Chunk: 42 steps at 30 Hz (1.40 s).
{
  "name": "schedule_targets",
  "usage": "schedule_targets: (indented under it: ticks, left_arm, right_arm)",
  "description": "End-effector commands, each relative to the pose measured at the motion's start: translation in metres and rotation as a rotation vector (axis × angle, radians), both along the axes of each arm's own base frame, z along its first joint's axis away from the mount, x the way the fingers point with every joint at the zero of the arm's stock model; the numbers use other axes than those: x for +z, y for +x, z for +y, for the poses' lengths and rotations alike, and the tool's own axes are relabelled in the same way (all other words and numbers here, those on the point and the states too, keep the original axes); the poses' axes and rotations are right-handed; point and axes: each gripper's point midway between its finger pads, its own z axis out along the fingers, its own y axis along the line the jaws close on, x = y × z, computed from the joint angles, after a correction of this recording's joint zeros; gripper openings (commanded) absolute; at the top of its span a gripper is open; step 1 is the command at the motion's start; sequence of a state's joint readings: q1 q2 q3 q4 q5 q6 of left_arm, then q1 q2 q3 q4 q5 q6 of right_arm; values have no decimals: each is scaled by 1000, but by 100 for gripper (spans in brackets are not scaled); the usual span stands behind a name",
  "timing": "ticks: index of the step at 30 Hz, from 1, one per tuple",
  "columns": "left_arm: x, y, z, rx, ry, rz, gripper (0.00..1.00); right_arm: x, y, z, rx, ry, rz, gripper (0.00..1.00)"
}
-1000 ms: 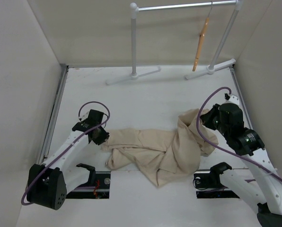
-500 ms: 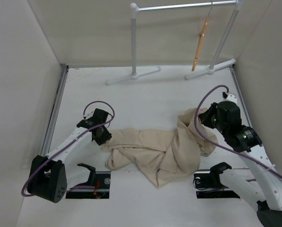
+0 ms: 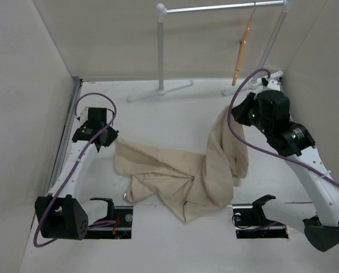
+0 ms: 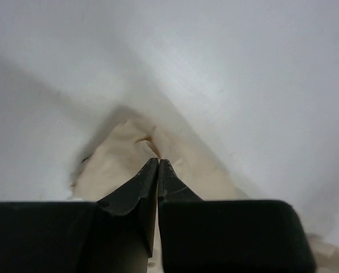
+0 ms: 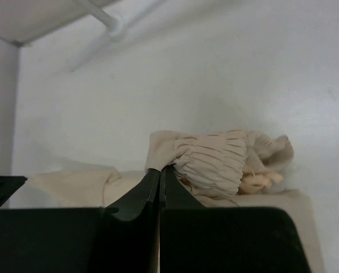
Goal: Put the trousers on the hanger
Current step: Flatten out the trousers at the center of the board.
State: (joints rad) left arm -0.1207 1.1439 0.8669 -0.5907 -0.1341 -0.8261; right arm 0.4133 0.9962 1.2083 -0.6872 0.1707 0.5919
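Left gripper (image 3: 108, 138) is clamping a trousers (image 3: 169, 173) edge; right gripper (image 3: 238, 115) is pinching their gathered end aloft, likely spreading the cloth for the hanger (image 3: 241, 54) hanging beyond it.

Top camera is sitting high above and behind the left arm (image 3: 73, 170) and right arm (image 3: 314, 170), looking down and forward over the whole table (image 3: 175, 108) to the white rack (image 3: 160, 51) at the far wall, from a distance. Left wrist camera is riding just behind the left gripper (image 4: 158, 161), looking along its fingers at very close range onto a fold of the trousers (image 4: 112, 165) and bare table. Right wrist camera is looking the same way past the right gripper (image 5: 160, 169), aiming low across the table toward a white tube at the far edge. All three views are sharing the trousers and the tabletop.
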Motion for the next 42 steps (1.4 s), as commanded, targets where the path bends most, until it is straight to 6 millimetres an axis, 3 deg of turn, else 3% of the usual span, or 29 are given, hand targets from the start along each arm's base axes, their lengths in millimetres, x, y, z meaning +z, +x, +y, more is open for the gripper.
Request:
schedule_targets:
  ticks: [1, 5, 7, 8, 9, 10, 11, 14, 16, 18, 19, 21, 24, 26, 29, 31, 32, 34, 35, 37, 39, 41, 42]
  left_arm:
    - [76, 46, 34, 108, 10, -218, 1]
    - [164, 80, 72, 237, -67, -432, 0]
    - [205, 91, 86, 278, -79, -518, 0]
    - [222, 93, 94, 299, -77, -556, 0]
    - [237, 95, 102, 322, -72, -590, 0]
    - [248, 96, 113, 350, -66, -611, 0]
    - [253, 98, 121, 373, -67, -623, 0]
    - [252, 107, 137, 412, -88, -622, 0]
    - [240, 114, 145, 426, -94, -592, 0]
    - [231, 117, 148, 433, -84, -571, 0]
    - [225, 118, 149, 435, -76, -557, 0]
    - [204, 116, 152, 447, -63, -520, 0]
    - [163, 109, 151, 460, -79, -455, 0]
    - [139, 101, 148, 468, -86, -418, 0]
    - [114, 90, 142, 478, -102, -372, 0]
    - [110, 86, 140, 483, -108, -372, 1]
    - [110, 85, 140, 483, -109, -374, 1]
    - [111, 85, 136, 477, -113, -376, 1]
    - [111, 85, 133, 470, -117, -377, 1]
    - [115, 86, 129, 463, -123, -387, 1]
    - [119, 86, 124, 450, -125, -400, 1]
    - [123, 87, 118, 432, -128, -409, 1]
    - [124, 87, 115, 423, -127, -413, 1]
  right_arm:
    - [134, 13, 12, 56, 64, -347, 1]
    - [240, -22, 4, 84, 126, -580, 1]
    - [271, -51, -5, 93, 173, -669, 1]
    - [273, -65, -9, 100, 195, -691, 1]
    - [265, -78, -12, 107, 219, -696, 1]
    - [244, -86, -15, 108, 241, -672, 1]
    - [213, -92, -17, 102, 259, -632, 2]
    - [89, -91, -32, 2, 232, -426, 2]
    - [0, -91, -71, -224, 152, -201, 1]
    - [-36, -92, -97, -370, 105, -86, 2]
    - [-44, -92, -104, -407, 92, -61, 3]
    - [-64, -90, -118, -484, 72, 13, 15]
    - [-92, -89, -134, -557, 55, 86, 41]
    - [-93, -83, -137, -570, 46, 72, 57]
    - [-87, -67, -130, -530, 17, 54, 65]
    - [-78, -48, -102, -376, -1, 13, 53]
    - [-77, -39, -79, -270, -3, 10, 37]
    - [-87, -33, -37, -115, -11, 69, 10]
    - [-99, -35, -19, -56, -17, 120, 6]
    - [-117, -43, 8, 36, -28, 192, 9]
    - [-137, -63, 33, 146, -49, 251, 20]
    - [-147, -83, 50, 236, -82, 270, 47]
    - [-149, -92, 58, 285, -93, 273, 54]
